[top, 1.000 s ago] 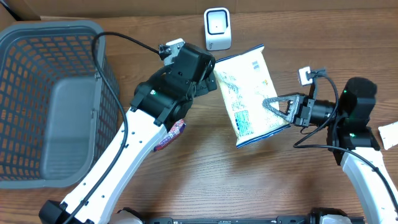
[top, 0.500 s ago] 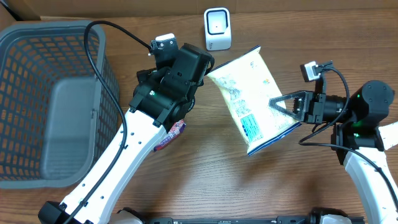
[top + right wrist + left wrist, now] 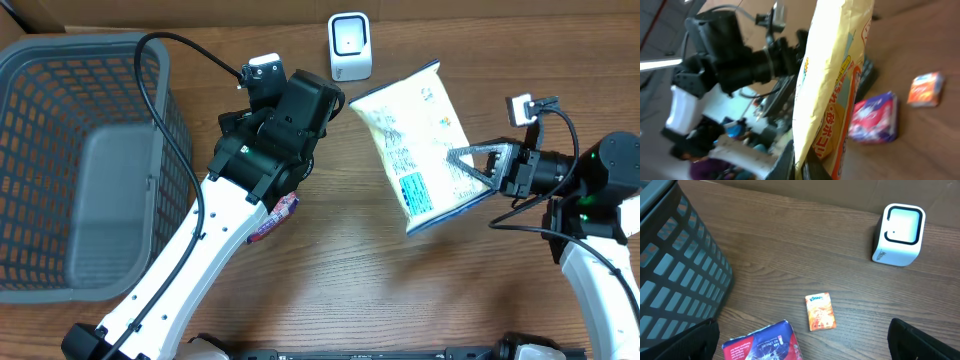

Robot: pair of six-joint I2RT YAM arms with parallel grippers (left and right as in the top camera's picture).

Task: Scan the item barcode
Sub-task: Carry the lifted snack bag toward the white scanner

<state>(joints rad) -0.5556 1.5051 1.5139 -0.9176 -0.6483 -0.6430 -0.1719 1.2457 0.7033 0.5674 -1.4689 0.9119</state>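
The grey basket [image 3: 90,45] is set well off to the left of the scanner [image 3: 349,46], so the step in hand looks like presenting. The snack bag [image 3: 415,145] is held up just right of the scanner and a bit nearer the robot, clamped at its edge by the right gripper [image 3: 462,170], while the left gripper [image 3: 804,330] is parked left of the scanner, jaws wide apart and empty. Next, the bag probably needs to be swung in and turned until its barcode is faced at the scanner window.
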